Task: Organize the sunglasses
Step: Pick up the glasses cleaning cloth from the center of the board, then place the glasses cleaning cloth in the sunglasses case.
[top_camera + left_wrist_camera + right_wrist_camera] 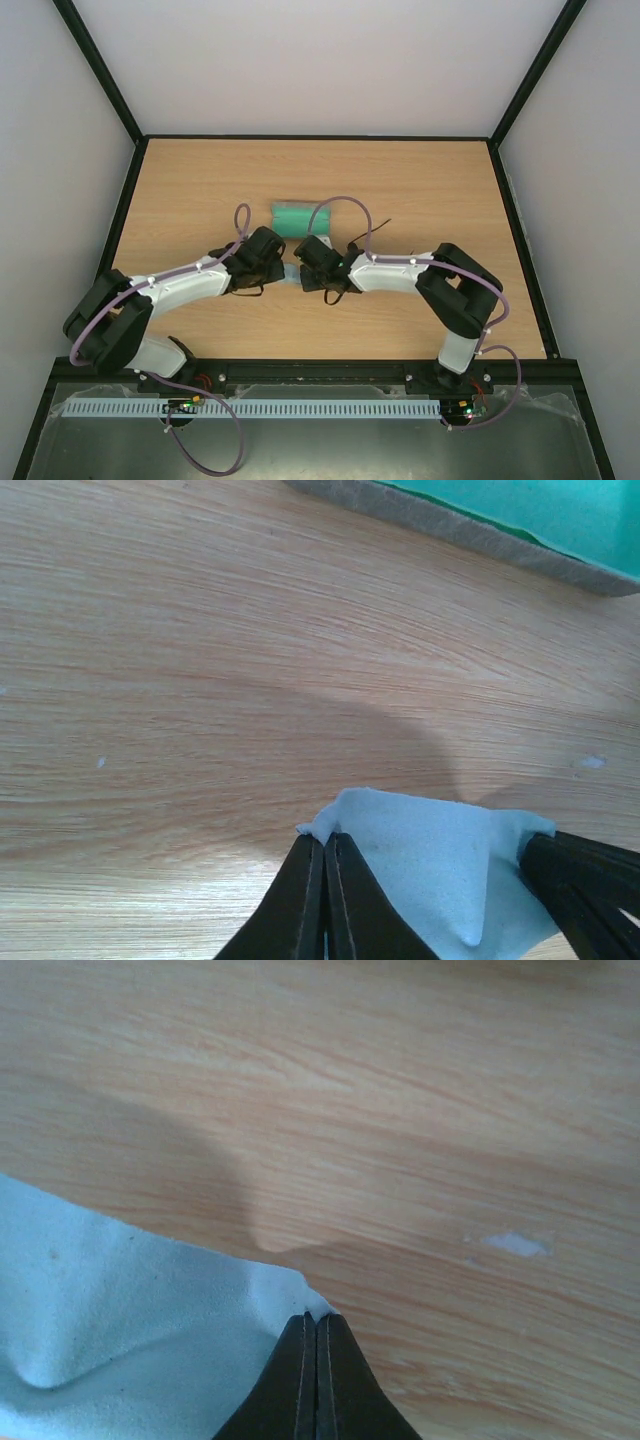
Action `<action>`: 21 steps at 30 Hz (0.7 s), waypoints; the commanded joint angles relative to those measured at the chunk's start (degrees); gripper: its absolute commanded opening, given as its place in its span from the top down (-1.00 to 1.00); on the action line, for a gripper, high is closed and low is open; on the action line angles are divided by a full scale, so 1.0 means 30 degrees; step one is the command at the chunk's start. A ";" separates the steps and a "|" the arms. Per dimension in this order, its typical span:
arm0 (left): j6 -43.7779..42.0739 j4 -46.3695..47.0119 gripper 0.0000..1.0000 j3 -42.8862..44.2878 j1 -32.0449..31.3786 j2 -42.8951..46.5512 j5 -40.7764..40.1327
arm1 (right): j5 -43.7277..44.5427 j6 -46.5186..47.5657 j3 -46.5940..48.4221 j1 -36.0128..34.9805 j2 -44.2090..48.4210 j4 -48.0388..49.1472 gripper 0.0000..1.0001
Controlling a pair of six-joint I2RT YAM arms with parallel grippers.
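A light blue cloth (440, 865) is held just above the table between both grippers. My left gripper (325, 838) is shut on one corner of it. My right gripper (316, 1318) is shut on another corner of the cloth (120, 1310). In the top view the two grippers meet at the table's middle, left (279, 268) and right (304, 270), with a sliver of cloth (291, 275) between them. The sunglasses are mostly hidden; a thin dark line (379, 224) beside the right wrist may be a temple arm.
The grey case with green lining (295, 217) lies open just beyond the grippers; its edge shows in the left wrist view (520, 525). The right gripper's dark fingers (585, 880) show at that view's lower right. Bare wooden table (440, 190) lies around.
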State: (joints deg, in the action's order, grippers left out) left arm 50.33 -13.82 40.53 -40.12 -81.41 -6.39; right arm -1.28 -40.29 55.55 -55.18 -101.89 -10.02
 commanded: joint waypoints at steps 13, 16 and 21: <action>-0.1384 -0.1073 0.95 0.3061 0.1229 -0.1228 -0.0220 | 0.1055 0.1138 0.3216 0.2024 0.1027 -0.2584 0.97; -0.1658 -0.1105 0.95 0.3754 0.1565 -0.1795 -0.0278 | 0.1101 0.1210 0.3801 0.2622 0.0814 -0.2830 0.97; -0.2098 -0.1056 0.95 0.4784 0.2231 -0.2962 -0.0519 | 0.1158 0.1889 0.4960 0.3335 0.0338 -0.3273 0.97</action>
State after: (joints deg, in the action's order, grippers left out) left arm 46.00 -15.94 52.16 -35.00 -87.79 -6.68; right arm 0.32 -36.69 66.87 -46.72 -100.01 -16.64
